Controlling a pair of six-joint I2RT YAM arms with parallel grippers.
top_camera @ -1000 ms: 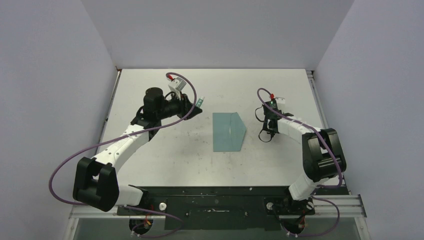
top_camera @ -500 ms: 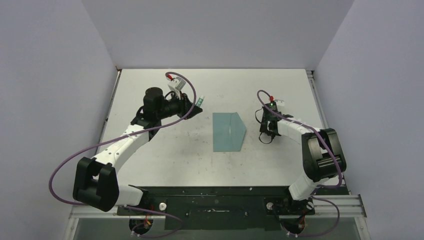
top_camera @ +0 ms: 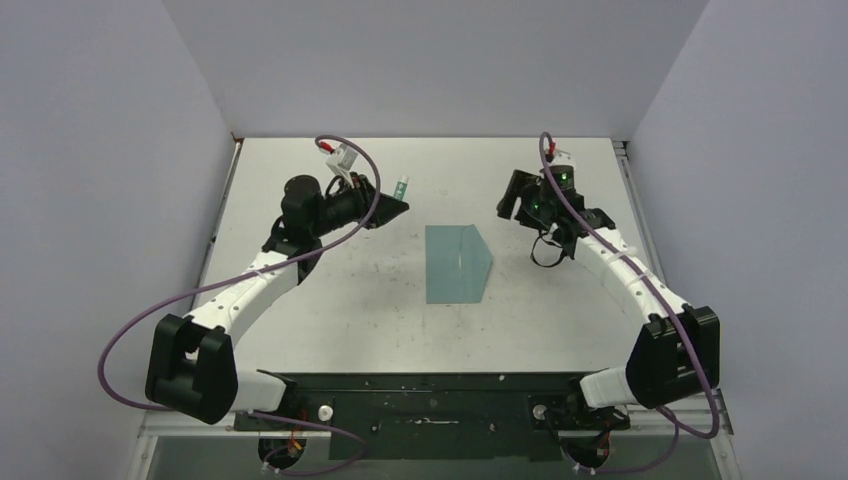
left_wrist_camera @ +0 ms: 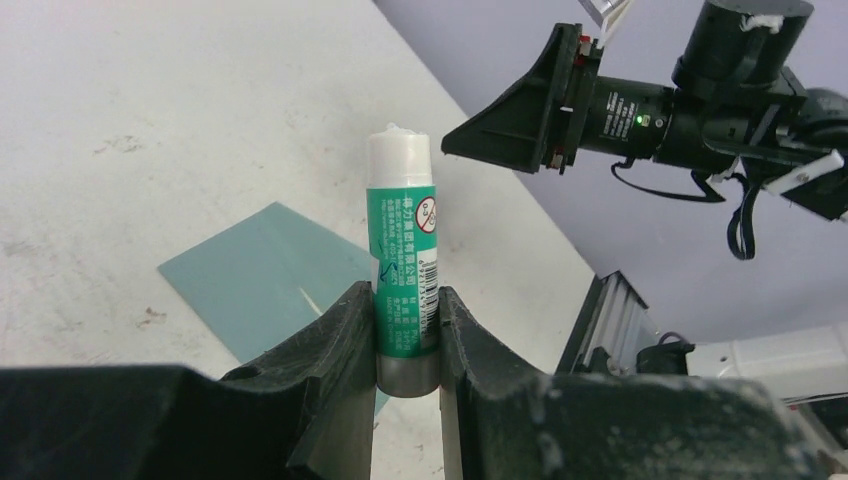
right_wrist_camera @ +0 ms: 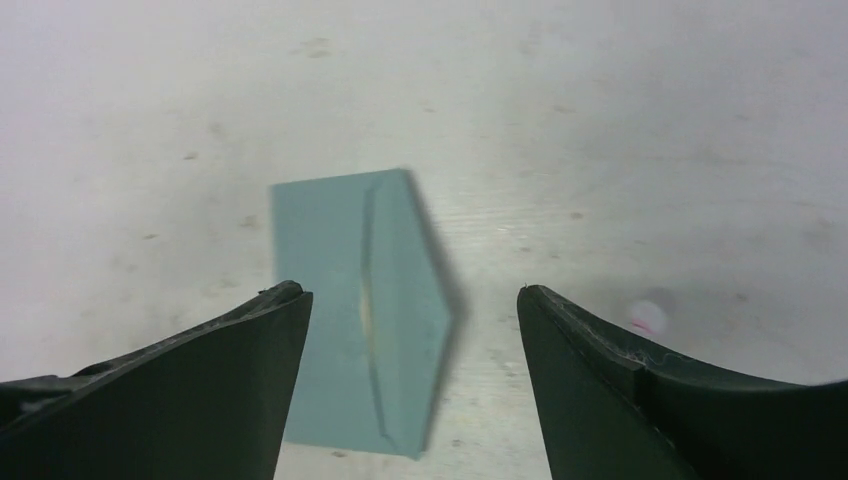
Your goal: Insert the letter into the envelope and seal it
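The teal envelope (top_camera: pixel 452 265) lies flat mid-table, its triangular flap (top_camera: pixel 481 260) unfolded toward the right. The letter is hidden; only a thin pale streak shows at the flap's fold (right_wrist_camera: pixel 362 306). My left gripper (top_camera: pixel 395 207) hovers left of and behind the envelope, shut on a white-and-green glue tube (left_wrist_camera: pixel 401 240) that sticks out past the fingertips (left_wrist_camera: pixel 352 312). My right gripper (top_camera: pixel 505 205) hangs above the table right of and behind the envelope, open wide with nothing in it (right_wrist_camera: pixel 410 292). Between its fingers the envelope (right_wrist_camera: pixel 330 300) shows below.
A small round pink-white object (right_wrist_camera: pixel 650 318) lies on the table to the right of the flap. The table's back wall and side rails (top_camera: pixel 626 170) bound the workspace. Purple cables loop off both arms.
My right gripper rose from the table beside the flap, swung toward the back and opened wide. My left gripper rose slightly, still holding the glue tube.
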